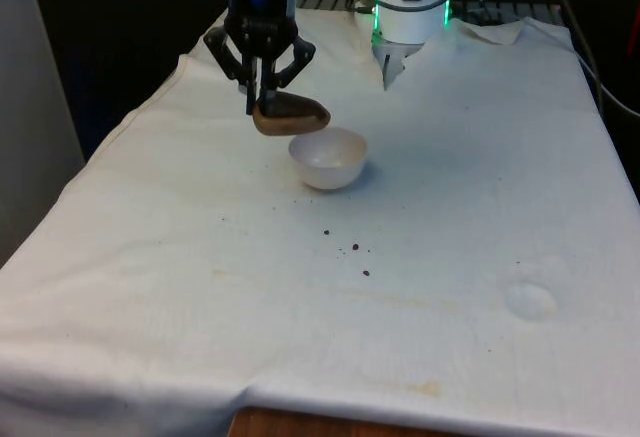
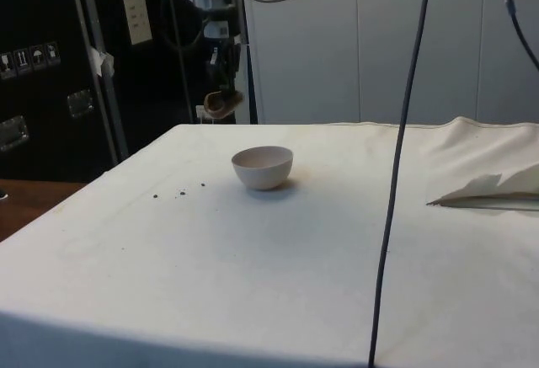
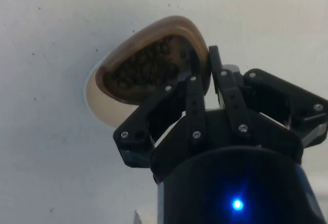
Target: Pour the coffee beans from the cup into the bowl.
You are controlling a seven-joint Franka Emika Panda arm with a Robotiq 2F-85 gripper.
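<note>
The claw (image 1: 262, 107) pinched the rim of the brown cup (image 1: 291, 115), full of beans (image 3: 143, 67), tipped above the white bowl (image 1: 329, 158) near the table's (image 1: 450, 257) far edge.

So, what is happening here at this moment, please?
The robot's gripper holds a brown cup by its rim, lifted above the white cloth and close over the rim of a white bowl. The wrist view shows the cup full of coffee beans, with the bowl partly under it. The cup is tilted a little, but no beans are seen falling. A few stray beans lie on the cloth in front of the bowl.
</note>
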